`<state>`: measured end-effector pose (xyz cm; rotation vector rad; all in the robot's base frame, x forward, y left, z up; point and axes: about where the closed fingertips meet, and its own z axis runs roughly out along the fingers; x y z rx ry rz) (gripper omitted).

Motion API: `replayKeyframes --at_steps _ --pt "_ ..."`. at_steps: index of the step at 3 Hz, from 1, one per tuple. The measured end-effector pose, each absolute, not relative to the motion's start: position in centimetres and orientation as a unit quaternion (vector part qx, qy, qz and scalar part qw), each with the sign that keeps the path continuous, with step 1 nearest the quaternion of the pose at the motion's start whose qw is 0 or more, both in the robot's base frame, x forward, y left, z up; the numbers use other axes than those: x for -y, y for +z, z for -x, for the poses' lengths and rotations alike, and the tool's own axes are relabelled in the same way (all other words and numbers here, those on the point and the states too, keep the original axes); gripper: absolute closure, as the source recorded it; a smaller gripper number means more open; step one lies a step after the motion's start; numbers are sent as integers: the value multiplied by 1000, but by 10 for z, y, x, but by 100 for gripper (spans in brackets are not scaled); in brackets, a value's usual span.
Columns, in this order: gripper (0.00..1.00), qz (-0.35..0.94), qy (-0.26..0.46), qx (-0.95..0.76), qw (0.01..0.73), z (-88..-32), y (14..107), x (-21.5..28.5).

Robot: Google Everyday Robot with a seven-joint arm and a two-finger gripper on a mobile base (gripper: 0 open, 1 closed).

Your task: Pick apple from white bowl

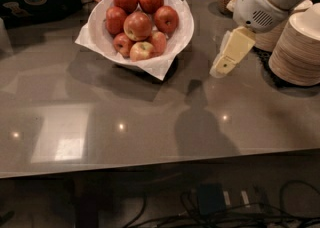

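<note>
Red round apples (138, 25) sit piled in the big white paper-lined bowl (100, 34), far and left on the shiny grey table (150, 119). Right of it hangs the cream gripper (220, 69), over the table, touching nothing; we cannot tell if it is open or closed. We should lift it over the rim, then squeeze one top apple gently.
</note>
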<state>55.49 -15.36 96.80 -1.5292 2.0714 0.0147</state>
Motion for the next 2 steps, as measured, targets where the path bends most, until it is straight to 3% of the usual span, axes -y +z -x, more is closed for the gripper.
replayKeyframes --at_steps 2 --pt "0 555 34 -764 326 -612 972 98"
